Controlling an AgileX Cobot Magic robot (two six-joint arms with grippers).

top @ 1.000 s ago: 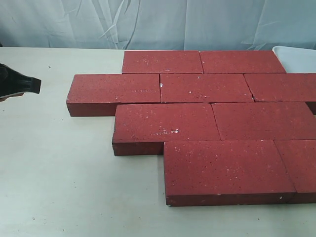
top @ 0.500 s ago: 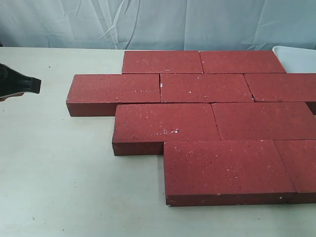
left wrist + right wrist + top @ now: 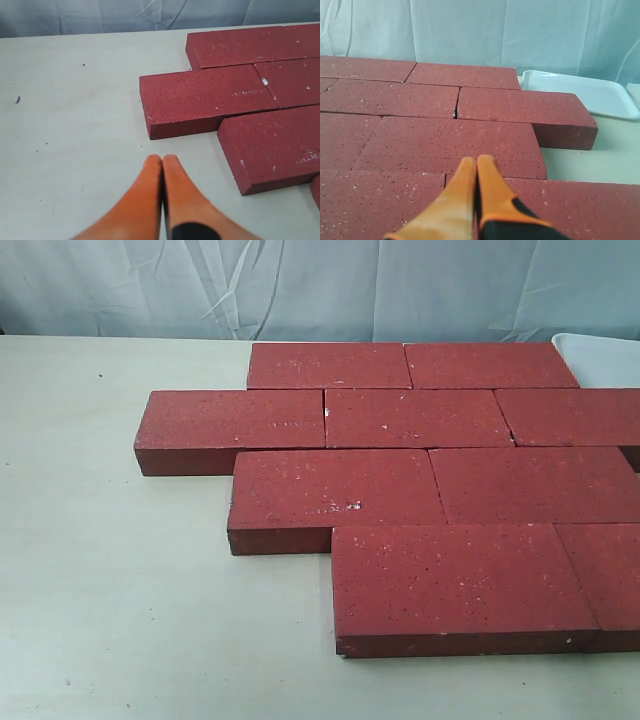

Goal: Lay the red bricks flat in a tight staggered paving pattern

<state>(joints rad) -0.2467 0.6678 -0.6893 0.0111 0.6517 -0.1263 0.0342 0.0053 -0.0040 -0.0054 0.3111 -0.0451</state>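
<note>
Since left gripper (image 3: pixel 162 160) withdrew, red bricks (image 3: pixel 420 418) unmoved

Looking like a staged robot-test lab bench, not a home: wrinkled pale-blue fabric backdrop (image 3: pixel 300 285) hanging behind a bare off-white tabletop (image 3: pixel 120 620) and filling the whole background; shallow white plastic tray (image 3: pixel 580 92) sitting near the table's far edge.

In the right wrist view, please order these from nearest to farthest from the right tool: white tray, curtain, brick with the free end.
1. The brick with the free end, just ahead of the right tool.
2. The white tray, beyond that brick's end.
3. The curtain, at the very back.
</note>
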